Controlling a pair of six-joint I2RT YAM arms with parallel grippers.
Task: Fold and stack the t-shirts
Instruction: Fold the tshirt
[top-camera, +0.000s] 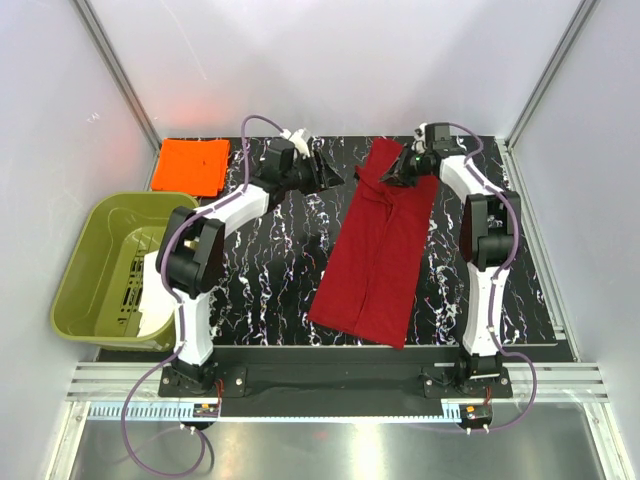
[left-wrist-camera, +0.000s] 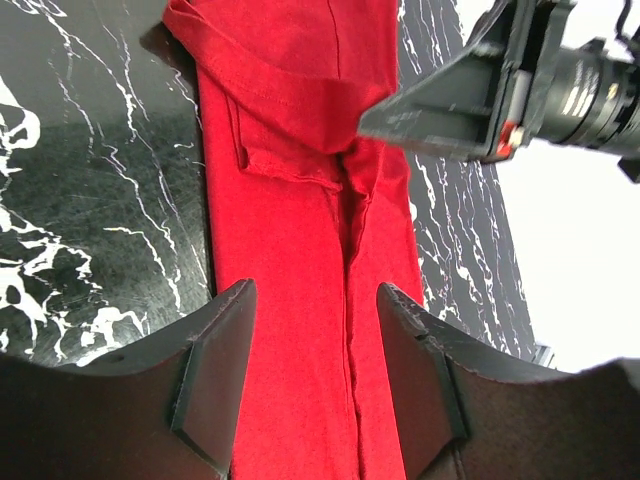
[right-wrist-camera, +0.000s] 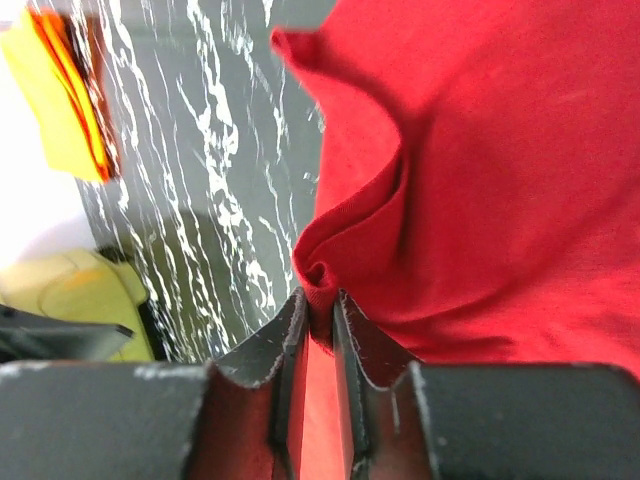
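We saw a black marbled tabletop (top-camera: 270, 270) from above, with two robot arms reaching toward the top centre of the frame. The dark red t-shirt (top-camera: 372, 260) lay as a long narrow strip, its sides folded inward, running from the upper centre-right down to the lower centre. The orange t-shirt (top-camera: 192, 165) sat folded into a flat square at the upper left, well apart from the red one.

In the right wrist view, the right claw (right-wrist-camera: 318, 310) was pressed together on a small ridge of red cloth at the shirt's top edge. In the left wrist view, the left claw (left-wrist-camera: 315, 295) was spread, hovering above the strip and gripping nothing.

We judged the cloth to be light, soft and limp. It would likely sag and wrinkle if lifted by one point, so the two top corners seemed the best places to hold it.

An olive-green tub (top-camera: 95, 250) stood at the left edge. Something pale showed inside it, partly hidden behind the left arm, and we could not tell what it was.
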